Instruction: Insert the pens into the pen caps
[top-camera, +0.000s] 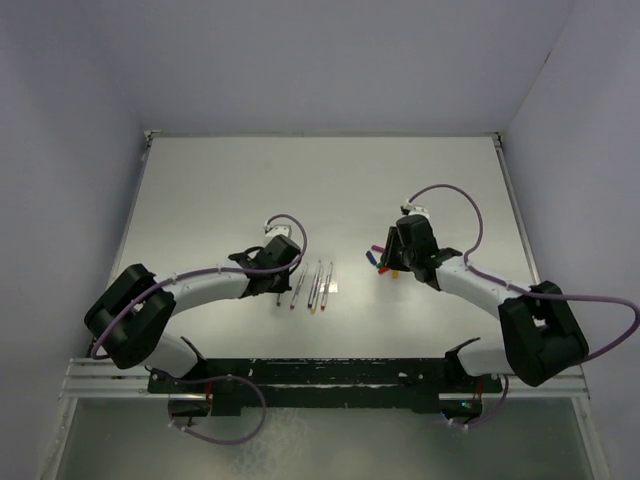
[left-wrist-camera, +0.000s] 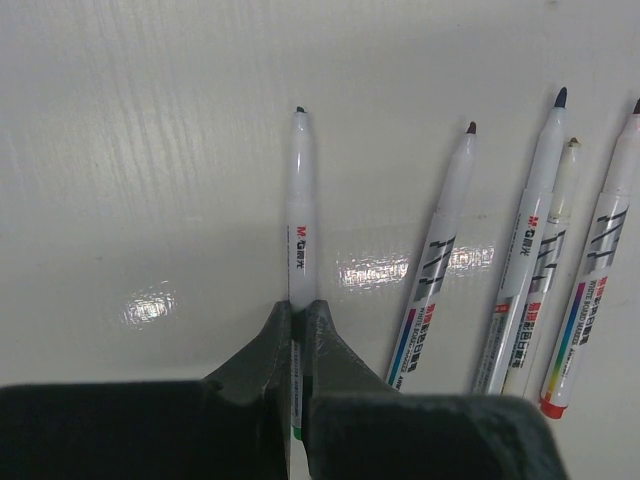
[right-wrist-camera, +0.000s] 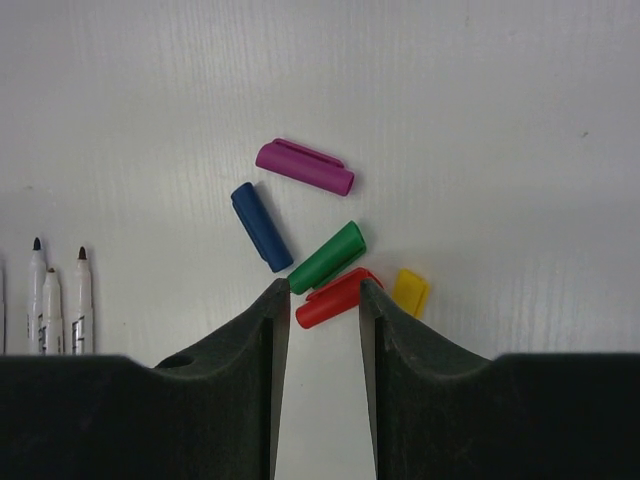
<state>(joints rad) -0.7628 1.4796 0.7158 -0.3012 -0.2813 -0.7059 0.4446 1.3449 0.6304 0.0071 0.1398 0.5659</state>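
left wrist: claw (left-wrist-camera: 297, 310) pinches pen (left-wrist-camera: 301, 200) (uncapped)

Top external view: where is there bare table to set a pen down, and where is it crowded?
Free: the far half of the table; the strip between the pens and the pen caps; the near strip between pens and arm bases. Crowded: the pens side by side at the left gripper, and the five caps bunched at the right gripper.

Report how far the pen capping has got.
Done: nothing; all five caps lie loose. In hand: left gripper shut on one pen, right gripper open around the red cap. Left: join those, then cap the four other pens.
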